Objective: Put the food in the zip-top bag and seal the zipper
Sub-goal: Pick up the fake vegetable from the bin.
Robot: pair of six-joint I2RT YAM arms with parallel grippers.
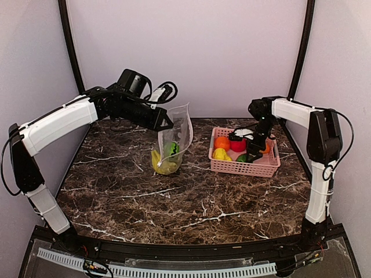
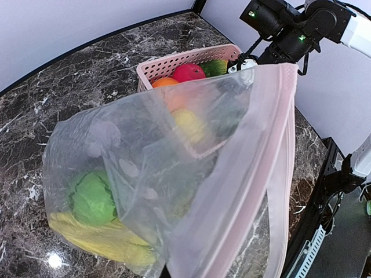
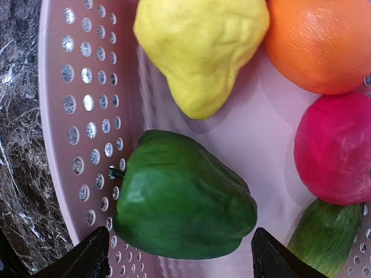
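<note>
Overhead: the left gripper (image 1: 168, 123) is seen clamped on the zip-top bag (image 1: 182, 128).
Right wrist: a green pepper (image 3: 182, 202) is shown just ahead of the wide-spread right gripper (image 3: 184, 258).

Bright, soft light falls from overhead. Shadows are faint, pooling just under the bag (image 1: 174, 139) that hangs at the left gripper (image 1: 168, 123) and around the basket (image 1: 249, 168) below the right gripper (image 1: 254, 152). The table (image 1: 174, 202) gleams, with one white glare spot in the left wrist view. There the bag blurs nearest the camera and the table's edge bows. Ahead of the right fingertips (image 3: 87, 258) the pepper (image 3: 185, 202) is sharp — the tips themselves are dark and soft.
</note>
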